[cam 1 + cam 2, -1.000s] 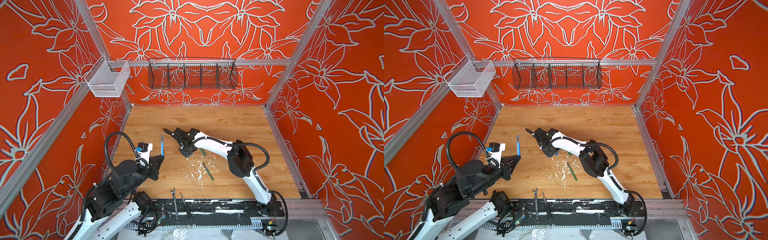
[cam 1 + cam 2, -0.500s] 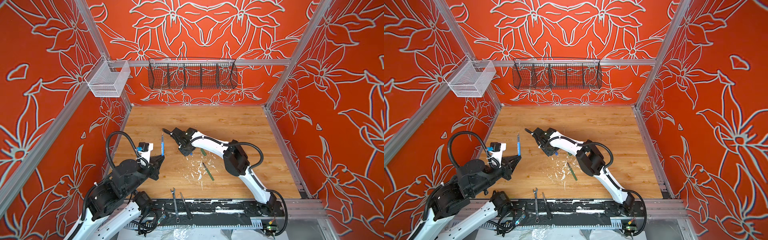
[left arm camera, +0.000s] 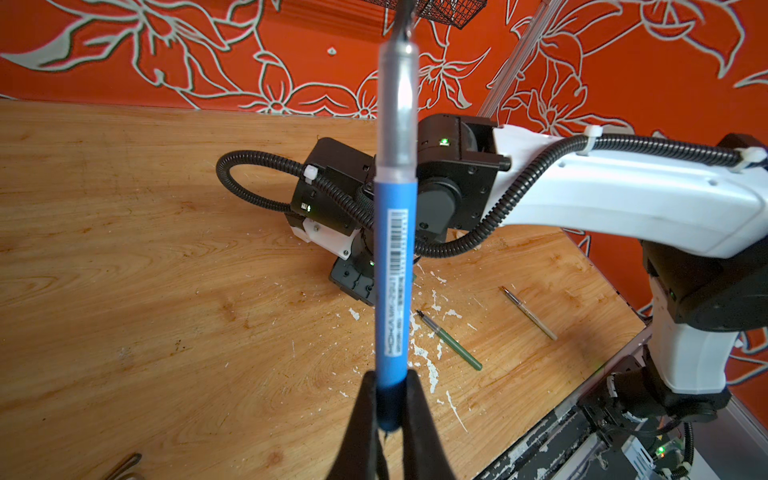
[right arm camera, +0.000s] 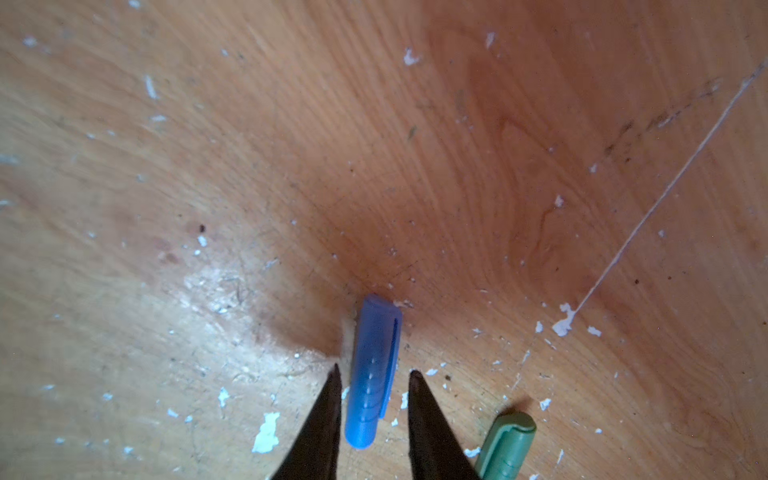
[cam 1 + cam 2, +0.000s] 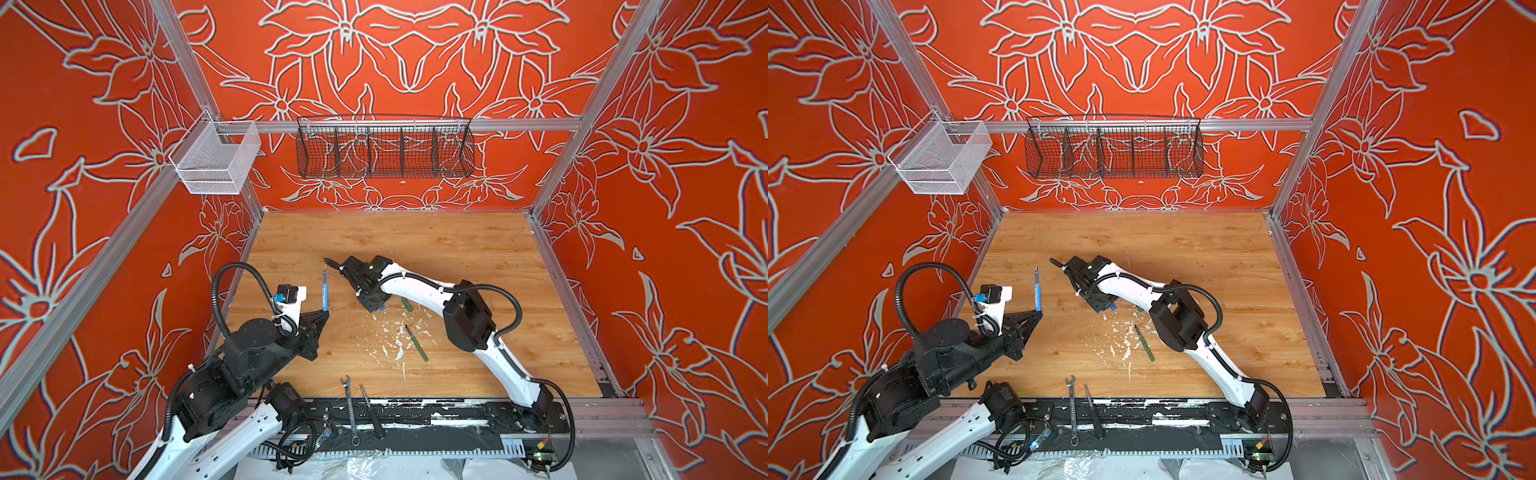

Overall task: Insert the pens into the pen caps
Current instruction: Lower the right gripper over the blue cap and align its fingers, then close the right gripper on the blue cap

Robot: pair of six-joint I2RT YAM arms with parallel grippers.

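Blue pen in hand, cap next: my left gripper [image 3: 388, 390] pinches the blue pen [image 3: 395, 249] by its tail, left of centre in both top views.
My right gripper [image 4: 374, 374] straddles the blue cap [image 4: 372, 357] near mid-frame, jaws narrow, not yet gripping. Nothing capped: green pen [image 3: 451, 340], tan pen [image 3: 530, 313], green cap [image 4: 507, 444] lie loose.

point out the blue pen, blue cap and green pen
blue pen [image 3: 394, 266], left wrist view, labelled barrel
blue cap [image 4: 372, 374], right wrist view, mid body
green pen [image 5: 417, 345], in a top view, mid barrel

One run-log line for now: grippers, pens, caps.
left gripper: shut on blue pen | right gripper: open, astride blue cap on table | green pen, tan pen: lying uncapped
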